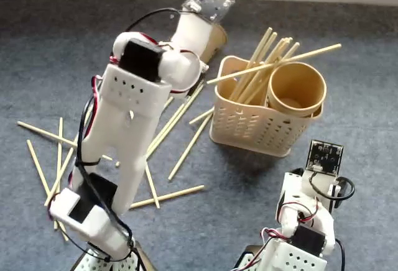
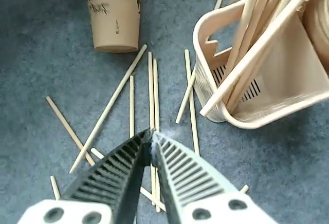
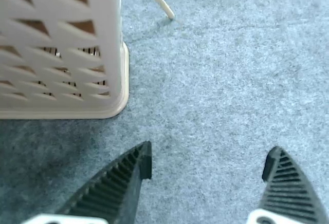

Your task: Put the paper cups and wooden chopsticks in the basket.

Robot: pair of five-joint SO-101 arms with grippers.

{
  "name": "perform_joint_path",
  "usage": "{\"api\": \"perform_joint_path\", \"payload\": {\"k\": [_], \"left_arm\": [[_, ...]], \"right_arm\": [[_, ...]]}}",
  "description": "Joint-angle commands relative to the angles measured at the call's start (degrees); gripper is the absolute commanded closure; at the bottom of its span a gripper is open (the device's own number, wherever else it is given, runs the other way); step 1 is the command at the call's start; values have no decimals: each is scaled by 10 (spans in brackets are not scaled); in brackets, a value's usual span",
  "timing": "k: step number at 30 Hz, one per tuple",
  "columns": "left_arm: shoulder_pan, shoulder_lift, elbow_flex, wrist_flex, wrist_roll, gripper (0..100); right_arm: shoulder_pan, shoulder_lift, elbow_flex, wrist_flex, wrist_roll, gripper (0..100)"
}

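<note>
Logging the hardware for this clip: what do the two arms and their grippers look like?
The left arm and right arm are white plastic with black motors and black, red and white wires. The left gripper and right gripper have dark, ribbed, pointed fingers.

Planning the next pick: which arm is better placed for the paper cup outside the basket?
Left: the left gripper hangs over loose chopsticks facing the paper cup; the right gripper is beyond the basket.
</note>
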Motion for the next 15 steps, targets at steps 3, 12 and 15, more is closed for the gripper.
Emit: {"api": "perform_joint_path", "payload": {"k": [3, 12, 15], "left_arm": [[32, -8, 8, -13, -2, 986], [65, 47, 49, -106, -2, 986], [95, 32, 49, -106, -2, 986]], "right_arm": [[-5, -3, 46, -14, 8, 663], [-5, -3, 46, -14, 8, 663], [-5, -3, 46, -14, 8, 663]]}}
